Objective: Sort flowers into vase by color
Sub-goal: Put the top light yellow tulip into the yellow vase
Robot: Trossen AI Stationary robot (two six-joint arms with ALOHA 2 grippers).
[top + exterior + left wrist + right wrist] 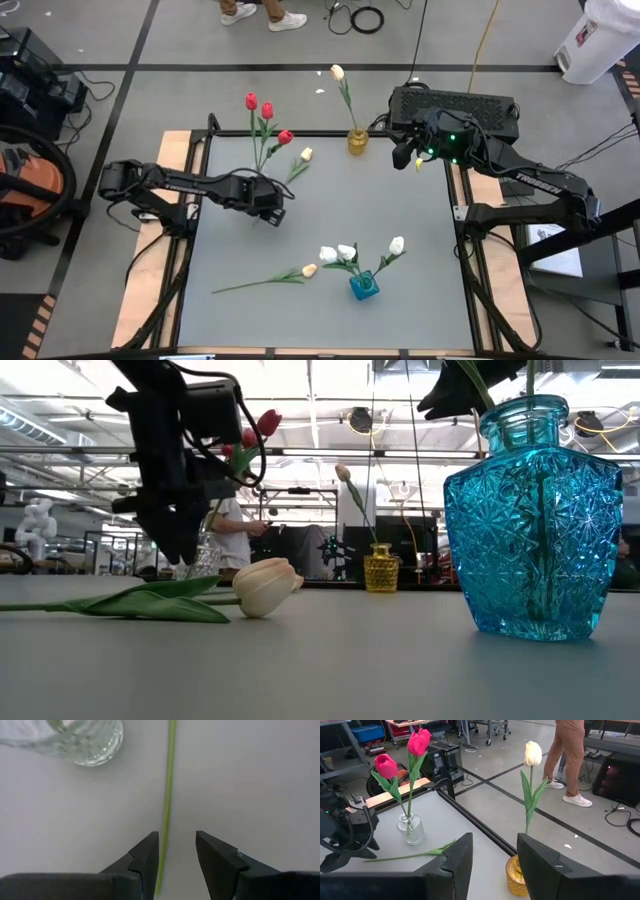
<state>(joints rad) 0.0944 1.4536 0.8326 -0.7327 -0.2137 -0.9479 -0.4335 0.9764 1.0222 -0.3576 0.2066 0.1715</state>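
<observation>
**Left hand poised over a loose stem**

We see the left hand (268, 200) low over the grey surface (400, 200), its fingers (145, 857) spread, with a thin green stem (169, 785) running between them toward 12 o'clock (not yet pinched). That stem belongs to the cream tulip (305, 155) lying beside the clear vase (411, 830), which holds red tulips (265, 108). The clear vase sits at about 11 o'clock on the surface. The right hand (405, 150) hovers at 1 o'clock, fingers (455, 860) apart, just beside the yellow vase (357, 141) with one cream flower (338, 72). At 5 o'clock the blue vase (364, 286) carries white tulips (345, 253); another cream tulip (308, 270) lies flat at its 9 o'clock.
</observation>
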